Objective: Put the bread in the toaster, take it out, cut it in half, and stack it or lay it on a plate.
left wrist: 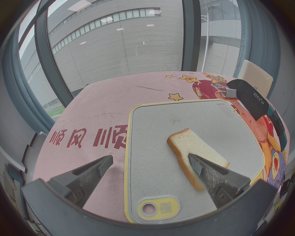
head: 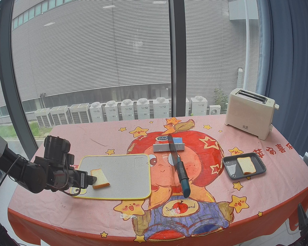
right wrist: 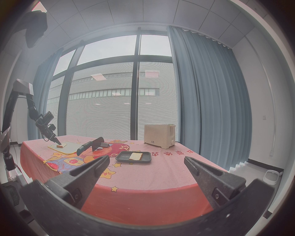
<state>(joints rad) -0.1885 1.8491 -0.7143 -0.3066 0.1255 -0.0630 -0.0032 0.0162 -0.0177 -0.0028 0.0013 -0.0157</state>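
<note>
Head view first: the left arm lies low from the left edge, forearm near level, with the left gripper [head: 91, 180] right at the end of a bread half [head: 101, 178] that lies flat on the cutting board [head: 129, 176]. Mid-table, a knife [head: 178, 166] rests its blade on a small grey block [head: 163, 147]. A dark tray [head: 260, 165] to the right holds a second bread half [head: 246, 165], and the toaster [head: 249, 113] stands behind with a small mark on its side.

Left wrist view: the fingers are spread wide. One fingertip [left wrist: 195, 162] is over the bread's near end, though whether it touches can't be told. The other is out over the tablecloth [left wrist: 101, 101], near red characters.

Right wrist view: the right gripper [right wrist: 147, 161] is spread too. It hangs off the table's front edge, well apart from everything.
</note>
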